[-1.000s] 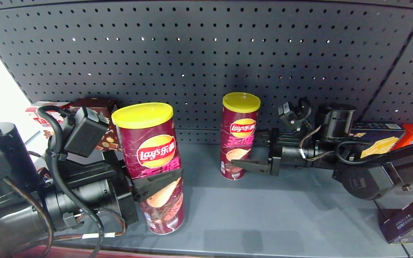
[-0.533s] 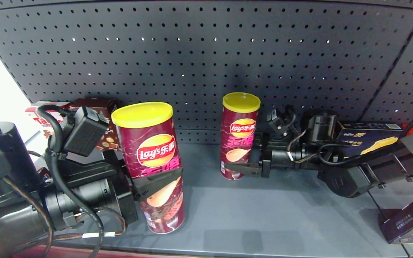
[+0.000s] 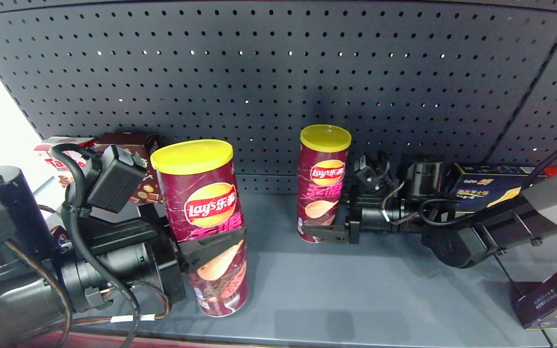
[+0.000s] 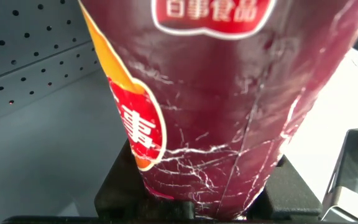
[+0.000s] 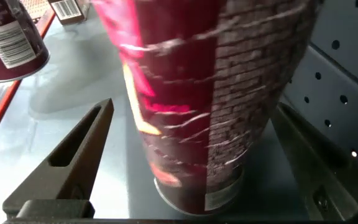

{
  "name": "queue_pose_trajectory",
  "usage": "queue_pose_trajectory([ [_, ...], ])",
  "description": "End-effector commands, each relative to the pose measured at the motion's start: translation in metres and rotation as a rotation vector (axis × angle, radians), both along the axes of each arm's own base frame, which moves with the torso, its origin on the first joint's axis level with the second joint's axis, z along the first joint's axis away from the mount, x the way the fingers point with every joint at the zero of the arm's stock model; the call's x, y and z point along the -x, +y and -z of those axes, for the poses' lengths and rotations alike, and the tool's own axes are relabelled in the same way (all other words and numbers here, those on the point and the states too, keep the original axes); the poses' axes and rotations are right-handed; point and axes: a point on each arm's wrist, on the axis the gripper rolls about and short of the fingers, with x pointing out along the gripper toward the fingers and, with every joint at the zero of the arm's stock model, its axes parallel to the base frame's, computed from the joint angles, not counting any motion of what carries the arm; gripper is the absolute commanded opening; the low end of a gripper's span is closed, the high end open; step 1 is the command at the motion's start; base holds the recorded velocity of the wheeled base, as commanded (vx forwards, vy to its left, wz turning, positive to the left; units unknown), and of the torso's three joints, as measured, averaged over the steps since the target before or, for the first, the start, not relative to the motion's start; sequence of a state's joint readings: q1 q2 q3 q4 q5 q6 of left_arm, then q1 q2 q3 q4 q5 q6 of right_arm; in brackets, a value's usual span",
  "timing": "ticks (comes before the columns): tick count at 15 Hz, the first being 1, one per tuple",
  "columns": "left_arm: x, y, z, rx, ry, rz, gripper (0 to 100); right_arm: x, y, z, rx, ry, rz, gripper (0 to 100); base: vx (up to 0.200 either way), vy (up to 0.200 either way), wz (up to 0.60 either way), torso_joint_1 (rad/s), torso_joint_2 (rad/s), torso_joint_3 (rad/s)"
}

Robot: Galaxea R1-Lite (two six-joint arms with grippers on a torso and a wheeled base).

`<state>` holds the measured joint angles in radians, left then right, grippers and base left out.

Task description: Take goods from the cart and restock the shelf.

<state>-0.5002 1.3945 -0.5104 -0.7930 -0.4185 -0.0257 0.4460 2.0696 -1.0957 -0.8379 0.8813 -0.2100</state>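
My left gripper (image 3: 214,244) is shut on a maroon chips can (image 3: 201,212) with a yellow lid, gripping it below the middle near the shelf's front left. The left wrist view looks down that can's wall (image 4: 216,112). A second, identical can (image 3: 322,183) stands upright farther back, near the pegboard. My right gripper (image 3: 318,226) comes in from the right and is open, with one finger (image 3: 326,233) in front of the can's base and the other behind it. In the right wrist view both fingers (image 5: 73,155) flank this can (image 5: 210,106) with gaps on either side.
The grey shelf (image 3: 356,290) ends in a dark pegboard (image 3: 278,72). Brown chocolate boxes (image 3: 133,159) stand at the back left. A dark blue box (image 3: 491,186) lies at the back right and a small purple box (image 3: 549,297) at the front right.
My right arm has slid left along the shelf, so its open fingers now straddle the far can's base. The left arm and its can have stayed put.
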Motion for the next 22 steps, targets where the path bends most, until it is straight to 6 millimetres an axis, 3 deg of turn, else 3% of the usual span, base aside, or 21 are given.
queue_pose_trajectory([
  [1,0.0,0.0,0.0,0.0,0.0,0.0,0,-0.003,0.002,0.004,0.002,0.004,0.0,100,0.0,0.0,0.0,0.0,0.0,0.0],
  [6,0.0,0.0,0.001,-0.001,0.002,0.0,0,-0.008,0.005,0.002,-0.002,-0.004,-0.003,100,0.0,0.0,0.0,0.0,0.0,0.0],
  [7,0.0,0.0,0.001,-0.001,0.002,0.0,0,-0.008,0.006,0.004,-0.001,0.001,-0.004,0,0.0,0.0,0.0,0.0,0.0,0.0],
  [15,0.0,0.0,0.001,-0.001,0.002,-0.001,0,0.004,0.013,-0.001,-0.001,-0.001,-0.032,0,0.0,0.0,0.0,0.0,0.0,0.0],
  [19,0.0,0.003,0.001,-0.003,-0.002,-0.012,0,0.044,0.006,-0.027,-0.012,-0.026,-0.049,0,0.0,0.0,0.0,0.0,0.0,0.0],
  [20,0.0,0.003,0.001,-0.003,-0.002,-0.012,0,0.045,0.006,-0.027,-0.012,-0.027,-0.049,0,0.0,0.0,0.0,0.0,0.0,0.0],
  [21,0.002,0.004,-0.003,0.004,-0.016,-0.01,0,0.065,0.002,-0.029,0.0,-0.019,-0.009,0,0.0,0.0,0.0,0.0,0.0,0.0],
  [22,0.002,0.004,-0.003,0.004,-0.016,-0.01,0,0.065,0.002,-0.029,0.0,-0.019,-0.009,0,0.0,0.0,0.0,0.0,0.0,0.0],
])
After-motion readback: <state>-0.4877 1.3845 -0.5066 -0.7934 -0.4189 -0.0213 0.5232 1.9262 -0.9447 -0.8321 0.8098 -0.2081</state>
